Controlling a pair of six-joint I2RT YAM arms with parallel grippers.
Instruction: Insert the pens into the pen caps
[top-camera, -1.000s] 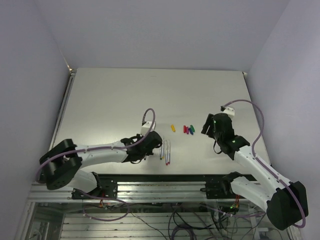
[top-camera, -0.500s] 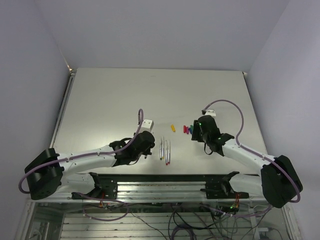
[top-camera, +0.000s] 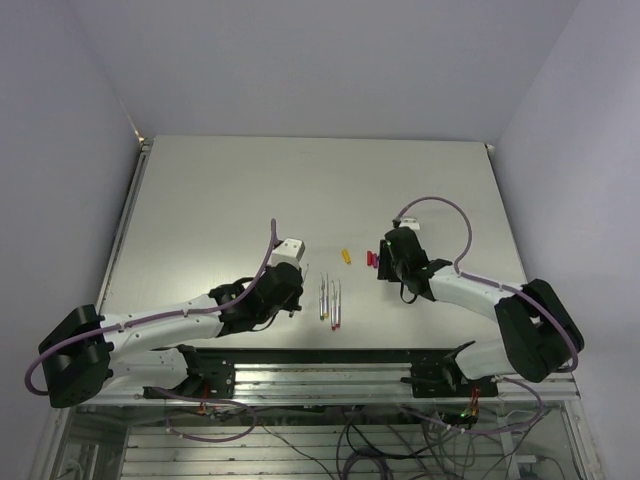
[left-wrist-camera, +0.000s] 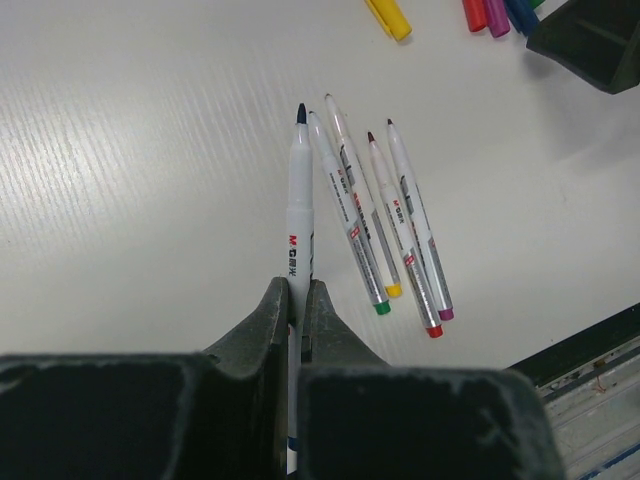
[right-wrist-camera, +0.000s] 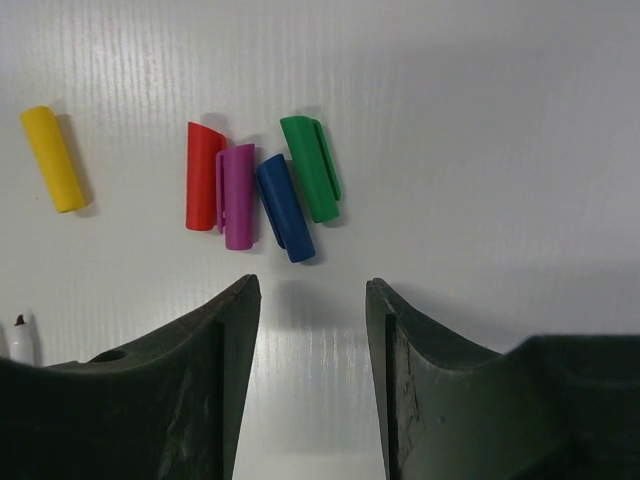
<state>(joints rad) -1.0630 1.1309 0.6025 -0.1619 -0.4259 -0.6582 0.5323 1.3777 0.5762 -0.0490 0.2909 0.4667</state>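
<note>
My left gripper (left-wrist-camera: 298, 295) is shut on a whitish pen (left-wrist-camera: 298, 225) with a dark blue tip and holds it pointing away over the table. Several other pens (left-wrist-camera: 385, 225) lie side by side just to its right, with green, yellow, red and magenta ends; they also show in the top view (top-camera: 330, 300). My right gripper (right-wrist-camera: 312, 290) is open and empty, hovering just short of the caps. The caps are yellow (right-wrist-camera: 54, 158), red (right-wrist-camera: 203, 175), magenta (right-wrist-camera: 237, 195), blue (right-wrist-camera: 284, 207) and green (right-wrist-camera: 310, 167). The blue cap lies closest, ahead of the gap between the jaws.
The yellow cap (top-camera: 346, 257) lies apart, left of the cluster. In the top view my right gripper (top-camera: 390, 262) covers part of the cluster. The table's near edge (left-wrist-camera: 590, 345) runs close behind the pens. The left gripper (top-camera: 298, 283) sits left of the pens.
My right gripper has moved left to the cap cluster. My left arm has risen slightly, still holding its pen.
</note>
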